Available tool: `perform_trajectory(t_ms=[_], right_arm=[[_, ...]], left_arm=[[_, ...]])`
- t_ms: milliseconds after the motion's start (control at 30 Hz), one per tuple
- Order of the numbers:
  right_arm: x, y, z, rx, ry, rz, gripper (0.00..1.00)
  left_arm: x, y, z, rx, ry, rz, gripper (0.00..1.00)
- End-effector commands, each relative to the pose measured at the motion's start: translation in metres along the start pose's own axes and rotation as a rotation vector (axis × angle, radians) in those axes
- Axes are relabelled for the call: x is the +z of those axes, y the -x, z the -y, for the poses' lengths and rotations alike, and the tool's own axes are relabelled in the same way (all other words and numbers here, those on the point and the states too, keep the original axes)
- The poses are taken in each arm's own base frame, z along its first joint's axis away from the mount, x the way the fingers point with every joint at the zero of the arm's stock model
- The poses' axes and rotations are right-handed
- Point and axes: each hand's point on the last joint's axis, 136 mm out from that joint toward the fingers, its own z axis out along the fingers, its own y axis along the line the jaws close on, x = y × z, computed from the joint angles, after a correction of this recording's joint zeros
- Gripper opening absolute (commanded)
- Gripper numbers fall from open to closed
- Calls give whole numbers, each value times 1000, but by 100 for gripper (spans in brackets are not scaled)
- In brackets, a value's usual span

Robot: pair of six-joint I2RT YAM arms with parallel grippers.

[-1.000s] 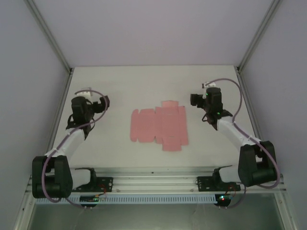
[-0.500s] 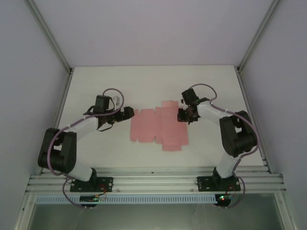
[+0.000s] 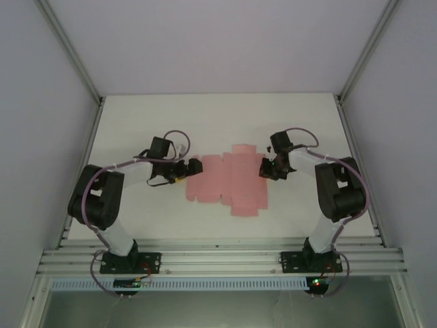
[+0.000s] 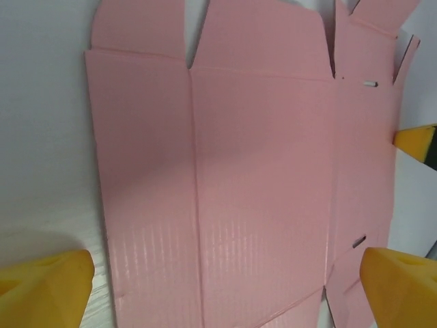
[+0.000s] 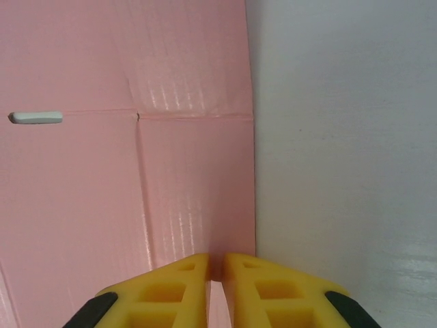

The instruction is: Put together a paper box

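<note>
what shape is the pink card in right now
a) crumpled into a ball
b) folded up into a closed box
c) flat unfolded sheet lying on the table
c: the paper box lies spread flat on the table, with its flaps and fold lines all unfolded.

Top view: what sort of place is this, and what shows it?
Probably a robotics lab cell: white table, aluminium rail carrying left arm and right arm, one flat paper box.

The top camera looks down from above the near edge over the whole white table (image 3: 136, 116). Both wrist cameras hang close above the flat salmon-pink die-cut card sheet (image 3: 225, 179), which all three views share.
</note>
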Motion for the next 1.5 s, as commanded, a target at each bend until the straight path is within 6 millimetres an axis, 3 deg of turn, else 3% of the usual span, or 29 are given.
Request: perform_trajectory(t_ms=[0, 200, 367, 567, 767, 833, 1200, 1300, 1367, 1467], right_arm=[[21, -36, 23, 35, -68, -113, 17], [24, -40, 22, 34, -53, -118, 17], [28, -46, 21, 48, -18, -123, 16], [27, -42, 13, 39, 51, -94, 16], [24, -33, 2, 19, 130, -40, 16], [22, -31, -3, -1, 154, -27, 16], [1, -13, -21, -56, 316, 109, 18], [1, -11, -26, -77, 337, 110, 18], [2, -11, -25, -75, 336, 107, 18], [3, -11, -23, -66, 335, 109, 18]], left_arm=[[15, -16, 19, 15, -95, -97, 98], [28, -24, 39, 46, -187, -157, 96], [28, -15, 84, 100, -441, -138, 96], [61, -12, 108, 234, -307, -200, 92], [76, -4, 135, 279, -313, -207, 92], [76, -1, 147, 292, -341, -203, 100], [38, 9, 203, 342, -596, -83, 100], [22, 10, 227, 383, -731, -72, 100], [20, 13, 232, 389, -749, -64, 100], [38, 19, 215, 377, -594, -69, 72]])
